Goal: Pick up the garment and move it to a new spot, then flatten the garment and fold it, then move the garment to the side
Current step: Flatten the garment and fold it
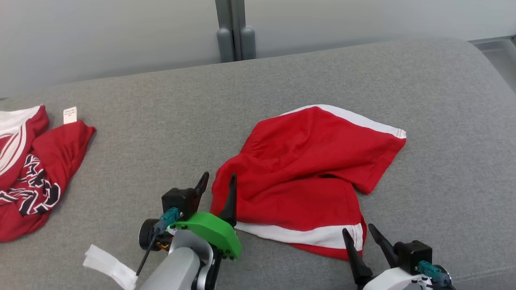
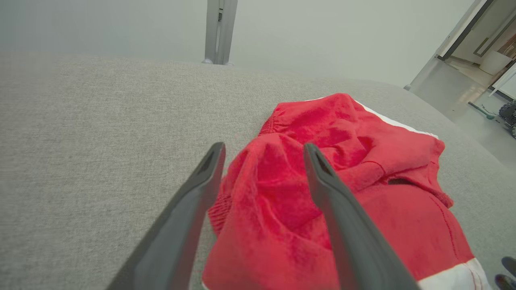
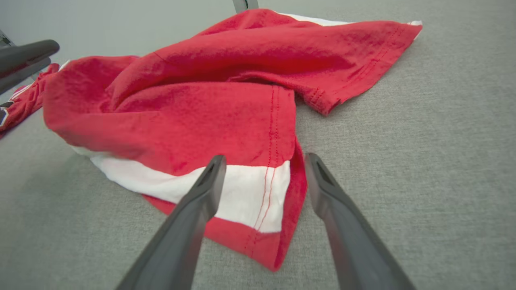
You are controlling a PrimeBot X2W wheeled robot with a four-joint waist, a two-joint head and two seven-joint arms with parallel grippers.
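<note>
**Red garment crumpled mid-frame, both grippers spread at its near edge**

In the head view the red garment [image 1: 306, 177], trimmed with white bands, lies rumpled on the grey cushion [image 1: 161, 121], at the centre and centre-right of the frame. The left gripper [image 1: 219, 175] sits at lower centre-left with its jaws spread, framing the garment's gathered left edge. The left wrist view shows bunched red cloth between the two fingers, though contact cannot be told. The right gripper [image 1: 358, 228], at the lower right, has its jaws apart too, straddling the white-banded corner of the hem. At the left edge lies a printed garment [image 1: 36, 169], red with a black-and-white design that cannot be read. Its white tag [image 1: 69, 114] carries print too small to make out. A white strip [image 1: 109, 266] lies at the lower left.
</note>
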